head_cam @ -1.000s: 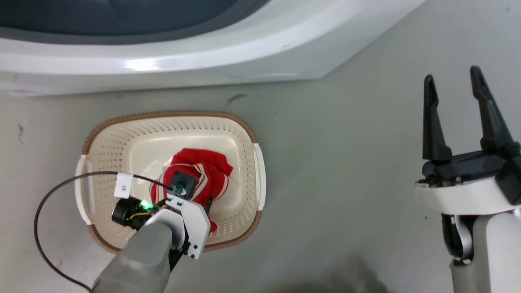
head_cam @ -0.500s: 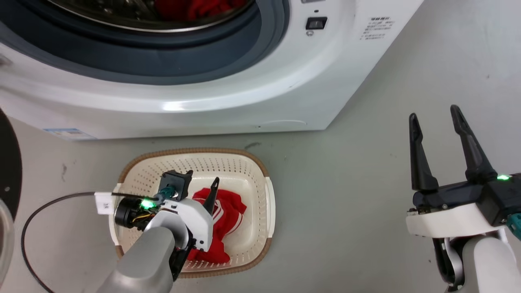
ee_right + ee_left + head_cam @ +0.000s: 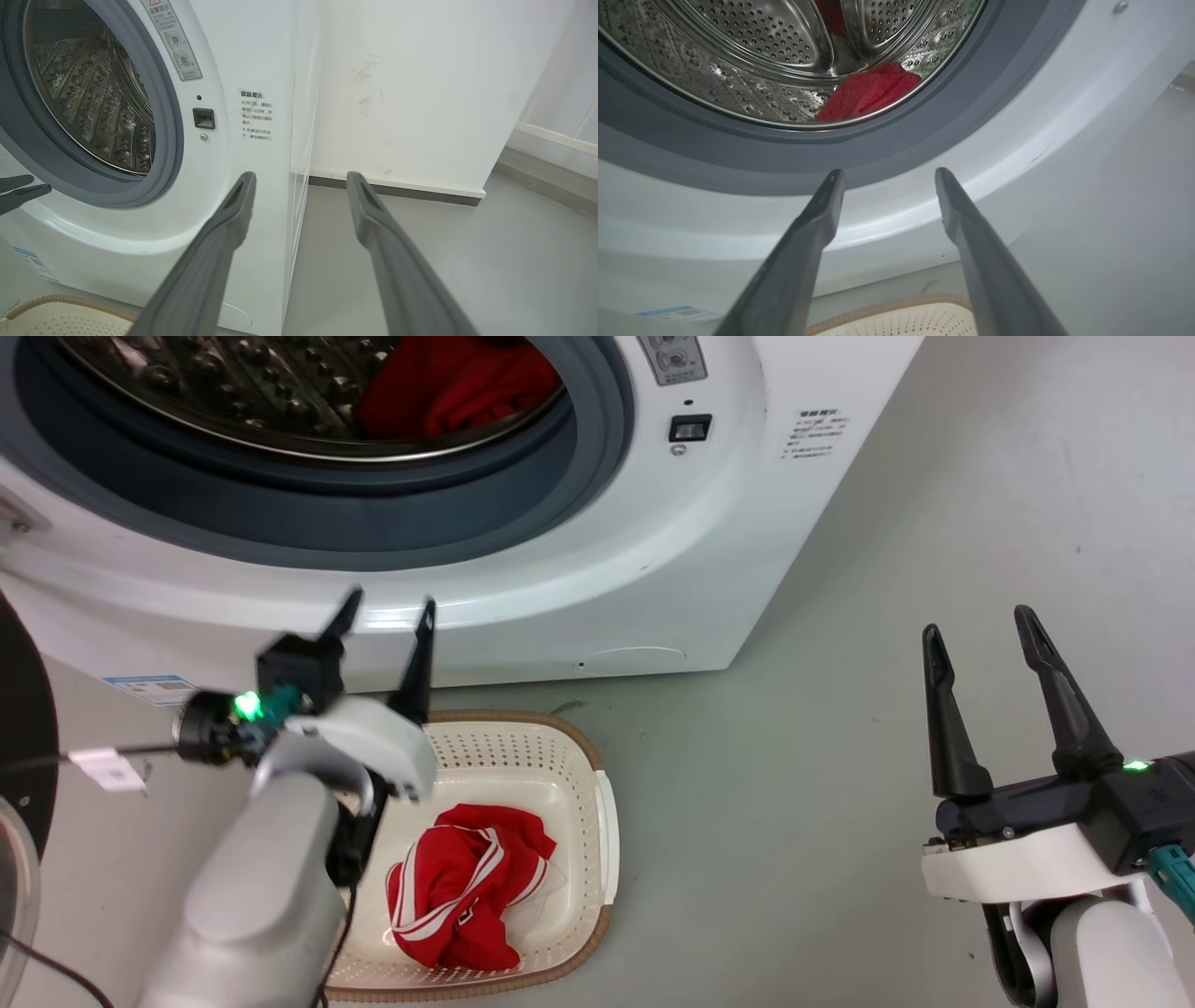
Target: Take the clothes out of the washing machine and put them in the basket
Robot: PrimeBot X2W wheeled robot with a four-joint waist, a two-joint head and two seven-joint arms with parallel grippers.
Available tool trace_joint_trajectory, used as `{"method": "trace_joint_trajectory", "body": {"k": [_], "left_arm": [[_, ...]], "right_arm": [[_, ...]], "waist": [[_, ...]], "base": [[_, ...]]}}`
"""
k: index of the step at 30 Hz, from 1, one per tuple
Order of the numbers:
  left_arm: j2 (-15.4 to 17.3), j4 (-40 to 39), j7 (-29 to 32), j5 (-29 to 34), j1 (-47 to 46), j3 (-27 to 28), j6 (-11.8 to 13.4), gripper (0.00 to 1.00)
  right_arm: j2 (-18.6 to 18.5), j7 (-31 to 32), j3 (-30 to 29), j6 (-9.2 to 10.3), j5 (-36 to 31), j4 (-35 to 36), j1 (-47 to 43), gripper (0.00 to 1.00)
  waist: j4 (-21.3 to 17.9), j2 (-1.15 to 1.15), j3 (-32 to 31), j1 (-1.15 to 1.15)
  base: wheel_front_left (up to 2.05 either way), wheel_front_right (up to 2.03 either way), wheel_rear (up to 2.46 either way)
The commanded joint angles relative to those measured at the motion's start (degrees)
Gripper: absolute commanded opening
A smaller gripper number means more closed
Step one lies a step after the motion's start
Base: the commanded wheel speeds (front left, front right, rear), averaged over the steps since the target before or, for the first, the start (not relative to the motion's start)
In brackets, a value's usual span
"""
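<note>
The left gripper [image 3: 392, 600] and right gripper [image 3: 977, 621] stood open, empty; the jersey [image 3: 467, 887] lay in the basket [image 3: 597, 775], the cloth [image 3: 457, 383] at the front edge of the drum [image 3: 784, 42]. A shallow pinch might slip and drop it short of the basket, or the gripper might snag the seal [image 3: 597, 457].

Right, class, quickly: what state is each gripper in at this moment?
Left gripper: open, holding nothing.
Right gripper: open, holding nothing.

Notice label [image 3: 256, 114] on washing machine [image 3: 252, 51] front, headed "温馨提示", finer print illegible
</note>
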State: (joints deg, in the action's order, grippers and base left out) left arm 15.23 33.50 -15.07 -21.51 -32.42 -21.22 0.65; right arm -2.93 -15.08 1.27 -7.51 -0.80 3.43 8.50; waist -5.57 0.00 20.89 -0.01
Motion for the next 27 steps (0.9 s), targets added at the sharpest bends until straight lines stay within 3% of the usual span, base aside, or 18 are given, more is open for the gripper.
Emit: {"method": "trace_joint_trajectory", "body": {"k": [1,11,27], "left_arm": [[0.23,-0.08,-0.14,0.29,-1.19,0.55,0.05,1.00],[3.42,5.31,2.83,2.83,-18.81,1.36,-2.14,1.00],[7.84,19.98,23.86,2.56,-48.08,-2.00,-7.54,1.00]], "right_arm": [[0.10,-0.14,0.10,0.04,0.32,0.19,0.06,1.00],[0.10,-0.13,0.42,0.04,2.09,1.22,3.27,1.00],[0.13,-0.14,0.11,0.04,6.68,3.14,9.40,1.00]], "waist": [[-0.44,0.00,0.47,0.01],[-4.06,0.00,7.56,0.01],[-10.38,0.00,21.55,0.01]], "base": [[0.00,0.00,0.00],[0.00,0.00,0.00],[0.00,0.00,0.00]]}}
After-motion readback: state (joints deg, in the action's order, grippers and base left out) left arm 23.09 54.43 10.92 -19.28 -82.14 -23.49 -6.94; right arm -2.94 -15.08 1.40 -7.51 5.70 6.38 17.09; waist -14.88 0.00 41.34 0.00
